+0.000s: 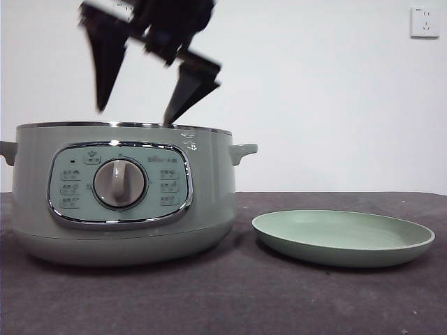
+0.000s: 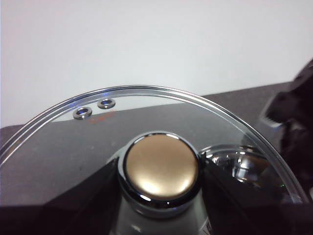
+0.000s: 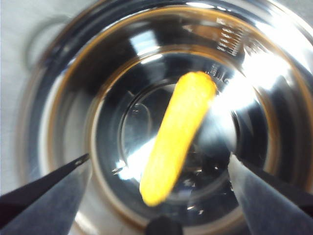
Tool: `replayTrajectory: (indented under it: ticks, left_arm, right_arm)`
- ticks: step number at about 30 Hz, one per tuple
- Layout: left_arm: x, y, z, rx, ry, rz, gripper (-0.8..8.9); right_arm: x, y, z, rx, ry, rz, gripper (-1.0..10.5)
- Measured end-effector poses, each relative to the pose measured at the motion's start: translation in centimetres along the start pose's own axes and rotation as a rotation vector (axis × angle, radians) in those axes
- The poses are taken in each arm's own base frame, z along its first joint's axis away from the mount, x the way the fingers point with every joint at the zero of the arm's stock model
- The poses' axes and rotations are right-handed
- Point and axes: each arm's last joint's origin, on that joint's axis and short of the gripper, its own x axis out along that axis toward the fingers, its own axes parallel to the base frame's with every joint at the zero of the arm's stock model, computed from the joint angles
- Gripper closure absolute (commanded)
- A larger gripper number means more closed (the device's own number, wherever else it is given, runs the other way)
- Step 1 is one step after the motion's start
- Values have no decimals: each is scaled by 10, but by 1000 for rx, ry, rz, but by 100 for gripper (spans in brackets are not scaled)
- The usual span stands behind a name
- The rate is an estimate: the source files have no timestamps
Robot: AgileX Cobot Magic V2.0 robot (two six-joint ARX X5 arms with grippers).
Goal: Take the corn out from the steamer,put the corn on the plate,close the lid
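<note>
The sage-green steamer [image 1: 209,209] stands open at the left of the table. My right gripper [image 1: 134,114] hangs open just above its rim, jaws pointing down. In the right wrist view the yellow corn [image 3: 177,134] lies on the shiny bottom of the steamer [image 3: 58,98], between and below the open right gripper [image 3: 159,156], untouched. My left gripper [image 2: 161,196] is shut on the golden-looking knob [image 2: 161,166] of the glass lid [image 2: 146,105] and holds it off the pot; the lid is out of the front view. The pale green plate [image 1: 335,255] lies empty to the right of the steamer.
The table has a dark surface [image 1: 244,300] and a white wall behind with a socket [image 1: 424,22] at the top right. The other arm shows as a dark blur [image 2: 293,122] at the edge of the left wrist view.
</note>
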Motion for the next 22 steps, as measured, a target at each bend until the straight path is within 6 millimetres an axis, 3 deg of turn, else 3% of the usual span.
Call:
replayTrajectory:
  ticks: [7,10,16,22]
  left_arm:
    - [1,0,0,2,5,-3,822]
    - [0,0,0,1,4,-3,822]
    - [0,0,-2,8,24,-2,822]
    - [0,0,-5,15,47,-3,822]
  right_arm:
    - [55,2,-8,-9,103,-17,480]
    - [69,1,-11,-7,126,-19,593]
    - [79,-2,-11,-7,118,-43,968]
    - [74,0,-9,-15,103,-44,960]
